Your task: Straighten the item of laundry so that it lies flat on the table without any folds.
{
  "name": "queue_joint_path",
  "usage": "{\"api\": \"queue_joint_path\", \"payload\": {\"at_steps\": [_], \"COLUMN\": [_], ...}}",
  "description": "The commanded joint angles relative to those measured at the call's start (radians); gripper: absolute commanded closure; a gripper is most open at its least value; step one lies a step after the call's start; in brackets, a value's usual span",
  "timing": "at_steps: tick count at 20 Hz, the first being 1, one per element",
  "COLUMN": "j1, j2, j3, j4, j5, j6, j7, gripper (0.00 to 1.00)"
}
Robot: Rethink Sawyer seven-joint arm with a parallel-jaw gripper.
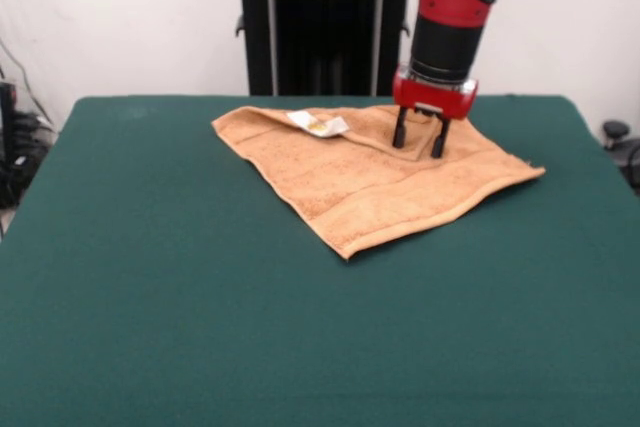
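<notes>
Front view: an orange-tan towel [375,182] is lying on the far half of the green table [150,297], right of centre, forming a rough triangle with its far corner folded over itself. The red arm's gripper [419,144] is held still, pointing down at that folded flap — fingers spread, tips touching cloth on either side of the flap's point. Nothing is being pinched yet; the fold likely needs pulling toward the pedestal.

The orange towel [375,182] lies on the green table [150,297], near the far side. One far edge is folded over, with a white label [318,124] on it. The gripper [419,146] points down with its two fingers apart, tips on the folded part.
</notes>
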Motion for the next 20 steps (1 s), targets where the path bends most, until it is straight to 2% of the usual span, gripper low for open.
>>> {"api": "queue_joint_path", "payload": {"at_steps": [1,17,20], "j1": [0.007,0.116,0.116], "j2": [0.118,-0.007,-0.009], "j3": [0.046,-0.069,-0.068], "j4": [-0.153,-0.138,-0.137], "j5": [0.080,0.126,0.122], "j6": [0.053,0.248,0.248], "j7": [0.168,0.161,0.168], "gripper": [0.00,0.00,0.00]}}
